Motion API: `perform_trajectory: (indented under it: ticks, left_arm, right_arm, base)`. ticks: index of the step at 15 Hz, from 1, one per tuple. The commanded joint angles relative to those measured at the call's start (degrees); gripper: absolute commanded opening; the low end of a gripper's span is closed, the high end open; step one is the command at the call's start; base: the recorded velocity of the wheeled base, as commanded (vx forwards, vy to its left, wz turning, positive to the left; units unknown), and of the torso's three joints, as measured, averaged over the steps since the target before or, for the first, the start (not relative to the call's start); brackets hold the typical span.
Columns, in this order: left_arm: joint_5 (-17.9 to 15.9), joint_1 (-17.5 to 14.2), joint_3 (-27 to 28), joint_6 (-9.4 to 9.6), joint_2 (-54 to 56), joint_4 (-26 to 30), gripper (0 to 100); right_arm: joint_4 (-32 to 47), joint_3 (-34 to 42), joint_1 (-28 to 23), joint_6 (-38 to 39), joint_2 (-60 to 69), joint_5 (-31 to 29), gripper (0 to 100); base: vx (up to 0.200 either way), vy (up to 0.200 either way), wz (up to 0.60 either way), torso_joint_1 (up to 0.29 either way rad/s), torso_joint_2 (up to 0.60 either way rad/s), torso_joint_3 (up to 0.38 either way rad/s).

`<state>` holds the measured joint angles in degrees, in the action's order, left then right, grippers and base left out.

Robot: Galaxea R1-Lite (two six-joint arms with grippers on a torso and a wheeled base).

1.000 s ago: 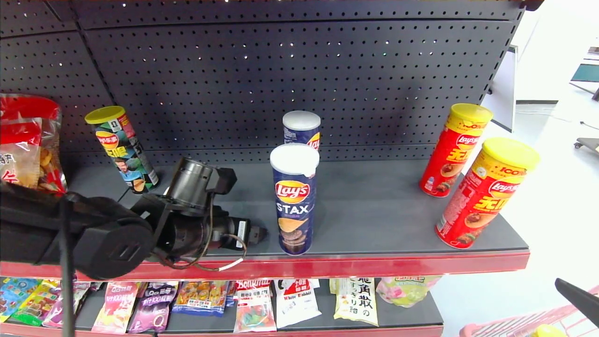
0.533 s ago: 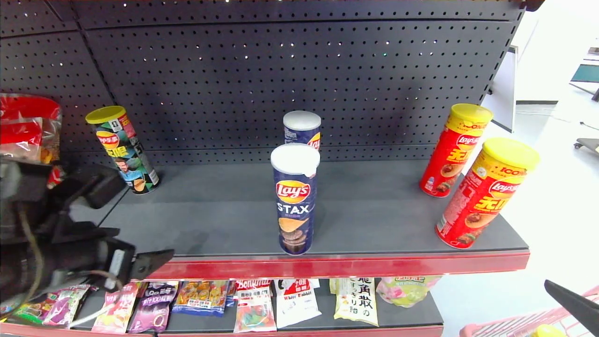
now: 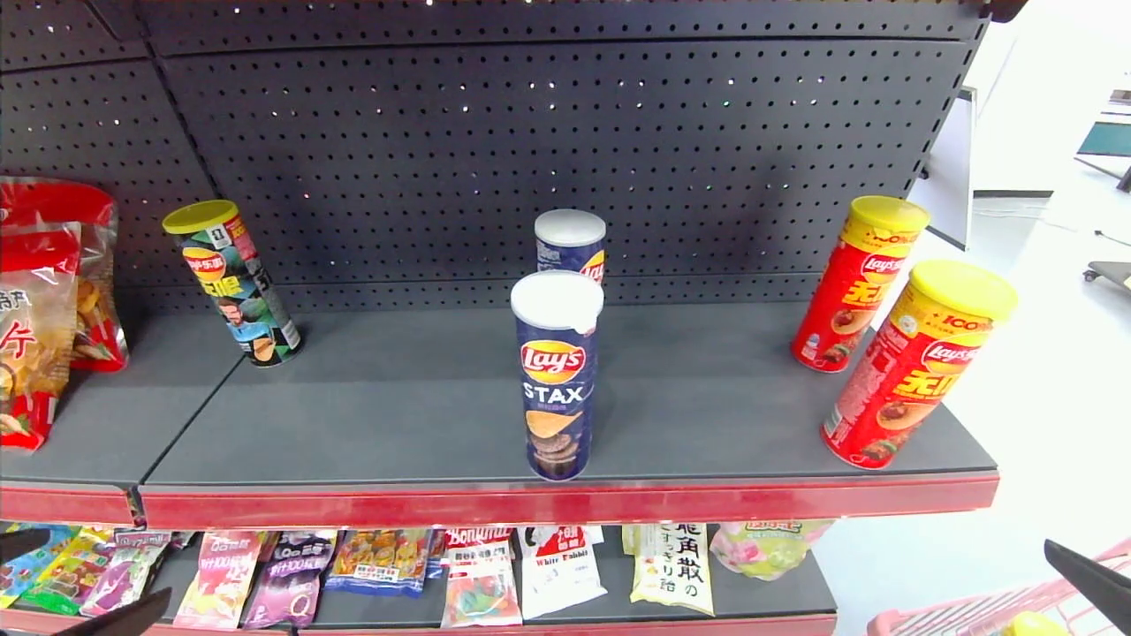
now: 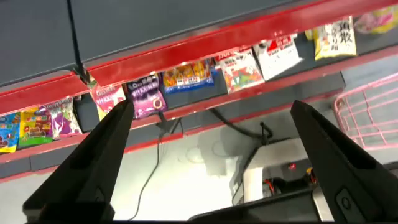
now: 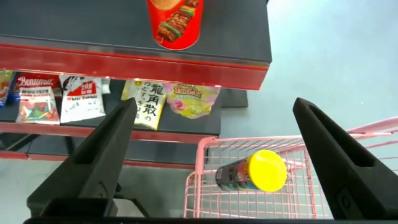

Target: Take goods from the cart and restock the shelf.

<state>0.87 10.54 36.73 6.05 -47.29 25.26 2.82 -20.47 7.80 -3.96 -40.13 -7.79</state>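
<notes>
back panel: dark perforated board across the upper half of the head view.
shelf: grey board with a red front lip, spanning the middle of the frame from left to right.
cart: pink wire basket at the lower right corner of the head view, below the shelf's right end.
packets: row of bright snack packs on the lower shelf, along the bottom edge.
snack bags: red and clear, at the far left of the shelf.
front red can: yellow lid, upright at the right end, by the front lip.
rear red can: same kind, upright just behind it, apart.
front blue can: white lid, upright at centre, at the front lip.
rear blue can: upright straight behind, by the back panel.
green can: yellow-green lid, upright at left rear.
yellow-lidded can: on its side inside the cart.
left gripper: jaws spread wide, empty, low before the lower shelf.
right gripper: jaws spread wide, empty, above the cart, apart from the yellow-lidded can.
</notes>
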Motion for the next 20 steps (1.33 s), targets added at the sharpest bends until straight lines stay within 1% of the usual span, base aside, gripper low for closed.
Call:
perform_trajectory:
  ticks: [1, 4, 10, 13, 17, 20]
  left_arm:
    - [0.01, -0.44, -0.34, -0.07, 1.14, -0.56, 100]
    - [0.36, -0.44, -1.22, 0.11, 1.58, -2.23, 100]
    - [0.36, -0.44, -1.66, 0.46, 2.38, -2.41, 100]
    - [0.45, -0.35, -2.37, 0.55, 2.64, -2.41, 100]
    - [0.36, -0.35, -3.60, 1.51, 4.57, -2.41, 100]
    - [0.36, -0.35, -3.60, 1.60, 5.80, -2.41, 100]
  right_arm:
    - [0.00, -0.01, -0.51, -0.08, 0.05, -0.12, 100]
    - [0.08, 0.25, -1.30, -0.26, 0.49, -0.03, 100]
    - [0.08, 0.69, -1.56, -1.31, 0.84, 0.06, 100]
    - [0.08, 0.96, -1.56, -1.49, 1.28, 0.06, 100]
    - [0.17, 1.04, -1.56, -1.84, 1.64, -0.03, 100]
    - [0.26, 1.48, -1.56, -2.63, 1.99, 0.06, 100]
  base:
    - [0.000, 0.000, 0.00, 0.000, 0.00, 0.000]
    - [0.000, 0.000, 0.00, 0.000, 0.00, 0.000]
    - [0.000, 0.000, 0.00, 0.000, 0.00, 0.000]
    - [-0.200, 0.000, 0.00, 0.012, 0.00, -0.001]
    - [0.000, 0.000, 0.00, 0.000, 0.00, 0.000]
    - [0.000, 0.000, -0.60, 0.019, 0.01, 0.002]
